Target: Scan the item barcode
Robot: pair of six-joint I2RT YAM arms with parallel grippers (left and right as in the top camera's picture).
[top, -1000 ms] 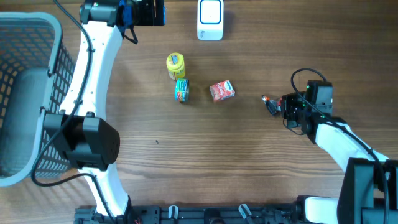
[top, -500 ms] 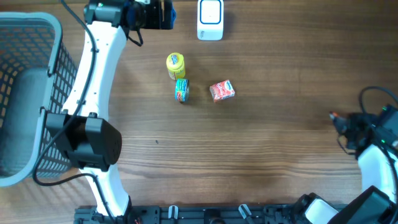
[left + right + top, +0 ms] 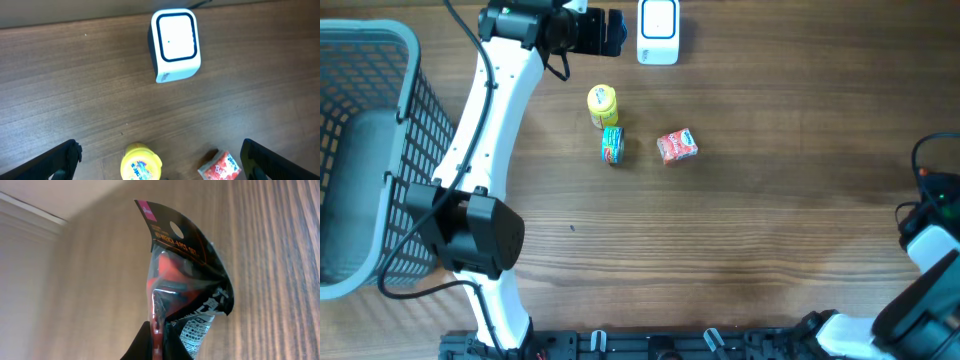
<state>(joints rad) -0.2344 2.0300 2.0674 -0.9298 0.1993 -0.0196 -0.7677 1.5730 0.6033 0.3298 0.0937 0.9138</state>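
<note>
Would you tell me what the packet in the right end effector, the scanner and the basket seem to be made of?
Packet: thin glossy plastic film, judging by its creases, glare and see-through part.
Scanner: probably hard plastic, smooth and white, with a flat pale window framed in dark blue.
Basket: likely moulded plastic, matte grey-blue, with a lattice wall.

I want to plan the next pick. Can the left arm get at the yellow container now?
Probably yes. The left claw is open and empty, near the yellow container, and nothing stands between them. The teal can lies beyond it.
</note>
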